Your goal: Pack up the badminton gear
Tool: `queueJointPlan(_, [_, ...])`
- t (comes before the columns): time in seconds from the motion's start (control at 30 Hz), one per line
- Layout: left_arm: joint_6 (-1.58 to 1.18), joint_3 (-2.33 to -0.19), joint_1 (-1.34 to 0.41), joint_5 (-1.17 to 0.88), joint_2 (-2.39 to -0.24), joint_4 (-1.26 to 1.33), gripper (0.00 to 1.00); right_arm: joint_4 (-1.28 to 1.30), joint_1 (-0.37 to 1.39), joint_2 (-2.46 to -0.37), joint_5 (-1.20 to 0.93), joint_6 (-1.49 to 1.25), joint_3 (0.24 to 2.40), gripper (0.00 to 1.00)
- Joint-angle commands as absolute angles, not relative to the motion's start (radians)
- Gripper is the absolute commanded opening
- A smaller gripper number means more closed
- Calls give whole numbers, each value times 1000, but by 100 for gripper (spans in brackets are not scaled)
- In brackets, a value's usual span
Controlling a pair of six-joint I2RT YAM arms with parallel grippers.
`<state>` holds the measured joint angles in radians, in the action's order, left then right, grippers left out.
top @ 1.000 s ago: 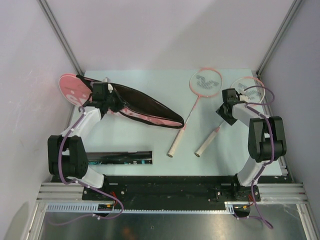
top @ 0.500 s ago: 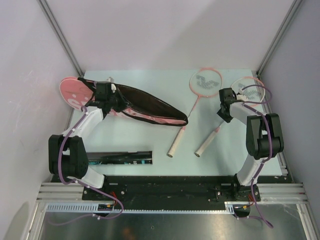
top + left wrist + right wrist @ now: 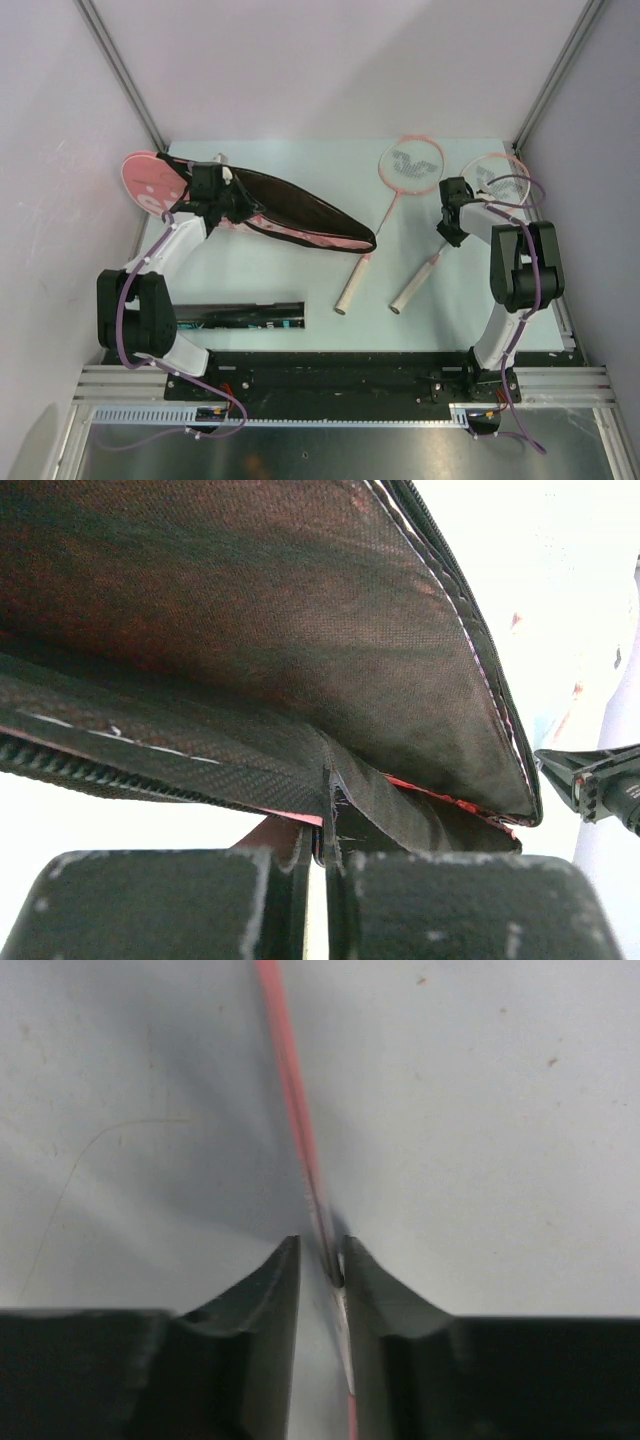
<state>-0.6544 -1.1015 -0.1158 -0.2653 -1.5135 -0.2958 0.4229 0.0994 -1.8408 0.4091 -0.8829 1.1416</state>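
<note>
The pink bag [image 3: 300, 215] lies open at the left, its black lining showing. My left gripper [image 3: 222, 192] is shut on the front edge of the bag's opening, and in the left wrist view the fingers [image 3: 320, 855] pinch the black fabric [image 3: 250, 630]. Two pink-rimmed rackets lie at the right: one [image 3: 410, 165] in the middle, one [image 3: 497, 180] at the far right. My right gripper [image 3: 452, 222] is low over the right racket's thin shaft. Its narrowly open jaws [image 3: 320, 1250] straddle the pink shaft [image 3: 290, 1090], which touches the right finger. The black tube [image 3: 240, 315] lies near the front edge. No shuttlecocks show.
Both pale racket handles [image 3: 350, 290] [image 3: 410, 290] point toward the front edge of the table [image 3: 300, 275]. Frame posts and grey walls close in the table on the left, right and back.
My left gripper has pulled the bag's edge slightly right, and the bag's tip has shifted right. My right gripper has come down over the right racket's shaft, and its jaws have narrowed.
</note>
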Motion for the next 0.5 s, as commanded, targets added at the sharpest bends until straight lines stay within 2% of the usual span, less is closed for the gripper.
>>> queueJointPlan(0.0, [-644,-1155,-124,-271,-1512,-259,0,453,75,-1891,431,-885,1157,16])
queueJointPlan(0.03, [-643,-1154,-124,-272,-1517,-259,0,449,72,-1901,422,-876,1158,6])
queueJointPlan(0.07, [-643,-1155,-124,-272,-1519,-261,0,436,68,-1904,407,-865,1158,0])
queueJointPlan(0.2, [-635,-1164,-124,-265,-1534,-261,0,365,96,-1862,371,-640,1157,0])
queueJointPlan(0.3, [-629,-1167,-124,-256,-1552,-261,0,331,182,-1786,553,-456,1158,0])
queueJointPlan(0.37, [-632,-1166,-124,-245,-1563,-261,0,311,236,-1770,782,-358,1160,0])
queueJointPlan(0.47, [-656,-1177,-123,-245,-1581,-261,0,264,330,-1756,937,-251,1157,0])
